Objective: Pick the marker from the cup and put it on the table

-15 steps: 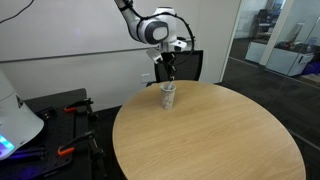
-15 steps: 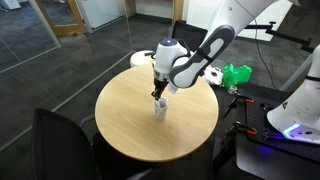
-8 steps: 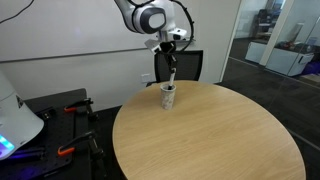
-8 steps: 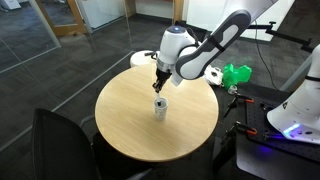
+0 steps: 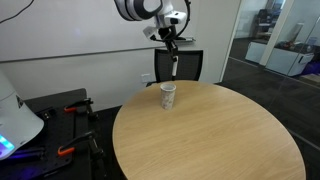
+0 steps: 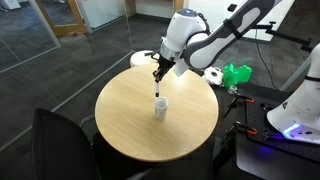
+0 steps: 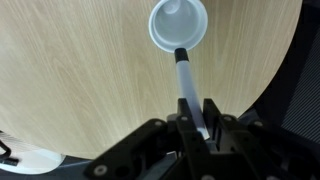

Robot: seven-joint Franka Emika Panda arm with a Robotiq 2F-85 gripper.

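Room: large round tan wood-grain table (image 6: 125,125) has bare top on every side of the small whitish tapered cup (image 6: 159,106), which stands upright, well in from the rim. In wrist view the table edge curves past at right. Count: 1 table, 1 cup, 1 marker, 1 arm. Black Robotiq gripper (image 5: 170,42) hangs tilted over the cup, jaws narrow, clamped on the upper part of the thin white marker w/ black end (image 7: 187,85). Marker approx. upright, black end down, tip just above the cup mouth; can't tell if fully clear.
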